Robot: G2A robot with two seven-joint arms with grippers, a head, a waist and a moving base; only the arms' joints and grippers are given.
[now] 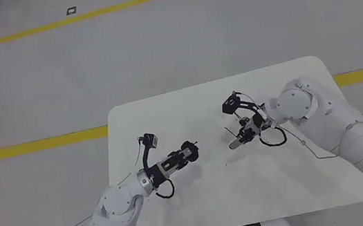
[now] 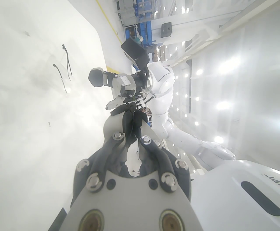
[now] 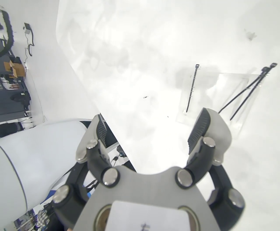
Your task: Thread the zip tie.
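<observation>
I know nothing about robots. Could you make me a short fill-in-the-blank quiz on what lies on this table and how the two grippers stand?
1. The right gripper has its jaws ____.
2. The left gripper has its jaws ____.
3. ____ black zip ties lie on the table.
4. The table's colour is ____.

Missing words: open; shut; three; white.

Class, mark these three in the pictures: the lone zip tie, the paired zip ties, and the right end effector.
Lone zip tie (image 3: 192, 87): right wrist view, middle of its strap.
Paired zip ties (image 3: 245, 89): right wrist view, mid-strap of one.
Right end effector (image 3: 151, 116): right wrist view, midway between its fingertips.
</observation>
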